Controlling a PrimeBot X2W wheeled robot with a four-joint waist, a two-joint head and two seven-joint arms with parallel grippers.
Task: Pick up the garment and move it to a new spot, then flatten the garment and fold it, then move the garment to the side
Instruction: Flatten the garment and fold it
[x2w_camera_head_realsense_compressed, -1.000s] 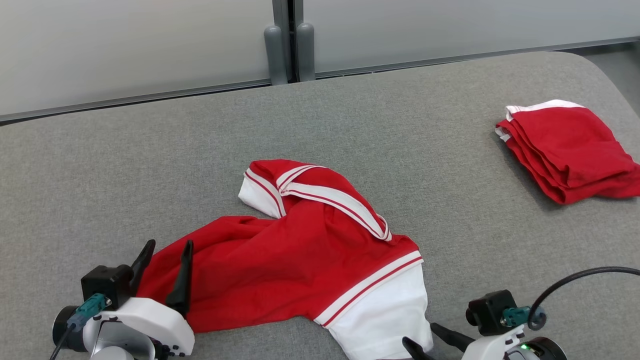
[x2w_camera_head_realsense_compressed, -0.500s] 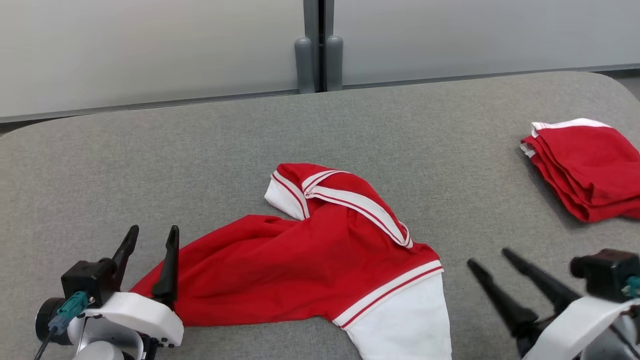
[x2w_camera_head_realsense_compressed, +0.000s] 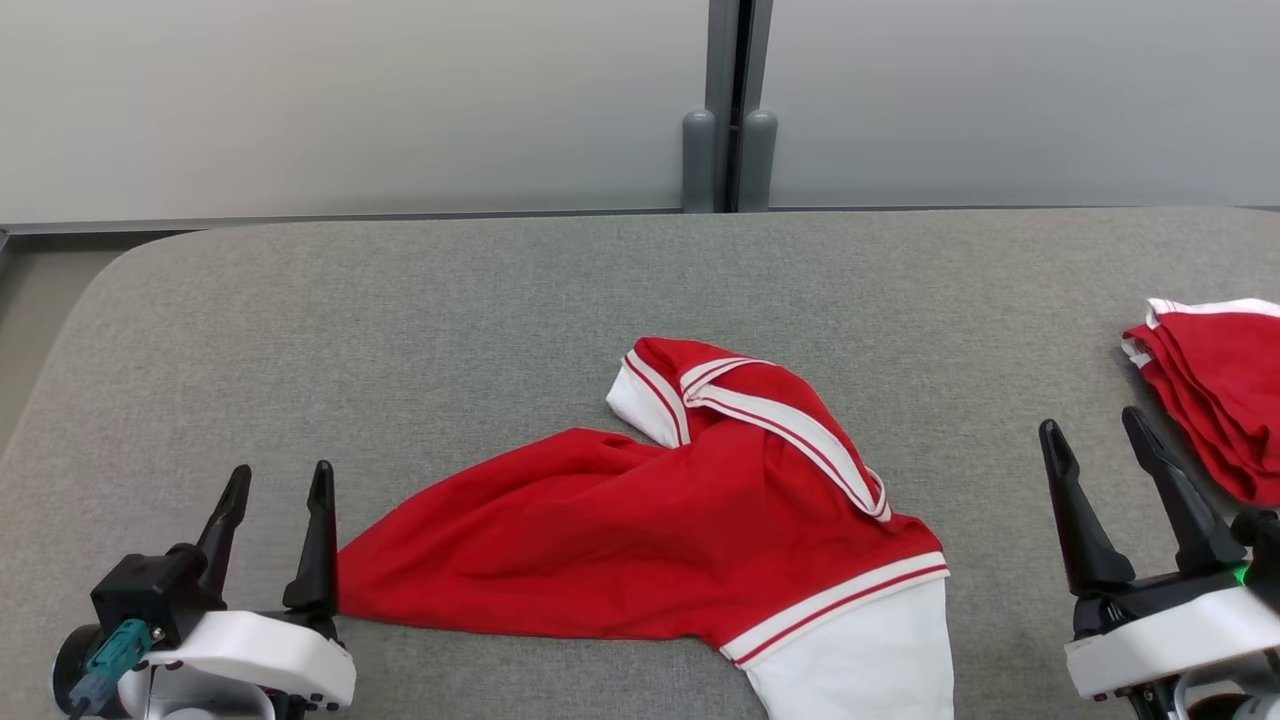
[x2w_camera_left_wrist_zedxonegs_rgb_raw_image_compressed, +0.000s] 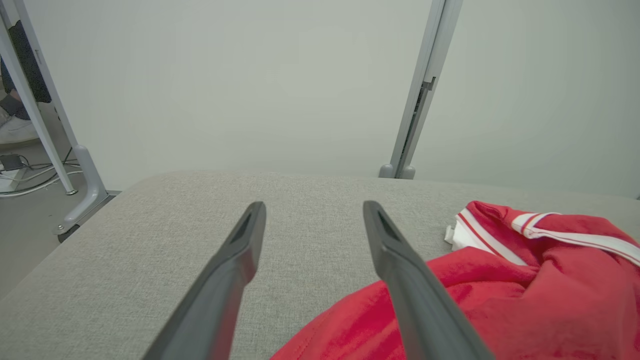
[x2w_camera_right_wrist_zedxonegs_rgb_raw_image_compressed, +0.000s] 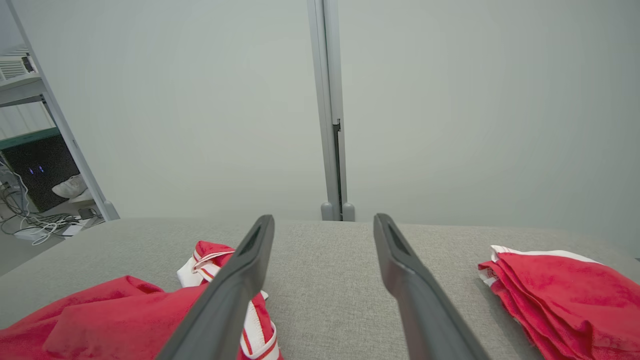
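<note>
Lying crumpled on the table (x2w_camera_head_realsense_compressed: 400, 300): red garment (x2w_camera_head_realsense_compressed: 620, 540) | left end effector (x2w_camera_head_realsense_compressed: 281, 472) spread, just beside it | right end effector (x2w_camera_head_realsense_compressed: 1092, 423) spread, apart

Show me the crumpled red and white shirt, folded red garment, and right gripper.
crumpled red and white shirt (x2w_camera_head_realsense_compressed: 620, 540), head view, red body.
folded red garment (x2w_camera_head_realsense_compressed: 1215, 380), head view, top layer.
right gripper (x2w_camera_head_realsense_compressed: 1089, 420), head view, between fingertips.

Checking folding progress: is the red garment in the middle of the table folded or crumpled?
Crumpled, not folded. The garment lies bunched and twisted on the table, its striped collar flopped over.
</note>
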